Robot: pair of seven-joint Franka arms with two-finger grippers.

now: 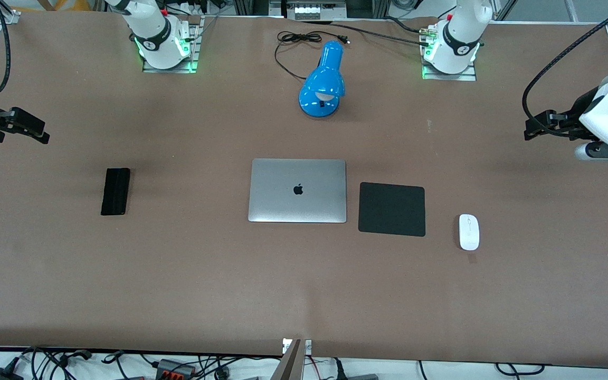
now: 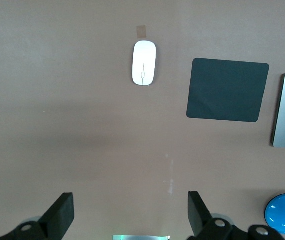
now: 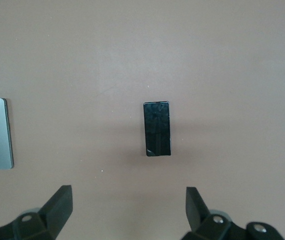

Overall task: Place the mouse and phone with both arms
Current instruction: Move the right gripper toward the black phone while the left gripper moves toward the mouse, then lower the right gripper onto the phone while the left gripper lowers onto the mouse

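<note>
The white mouse (image 1: 468, 231) lies flat on the brown table (image 1: 177, 274) at the lower right of the front view, just beside the black mouse pad (image 1: 391, 209) on the side toward the left arm's end of the table, apart from it and slightly nearer the camera. The left gripper (image 1: 539, 126) hangs in the air at the right edge of that frame, well above the mouse in the picture and well apart from it; in the left wrist view its fingers (image 2: 62, 215) stand wide apart at the bottom corners, with the mouse (image 2: 144, 63) up near the top centre and nothing between them. The black phone (image 1: 115, 191) lies flat at the left of the front view, well apart from the closed silver laptop (image 1: 297, 190) in the middle. The right gripper (image 1: 27, 126) hovers at the left edge, higher in the frame than the phone and clear of it; the right wrist view shows its fingers (image 3: 60, 207) spread wide and empty, the phone (image 3: 157, 129) lying at frame centre above the gap. A blue desk lamp (image 1: 323, 82) sits at the upper centre of the front view.
</note>
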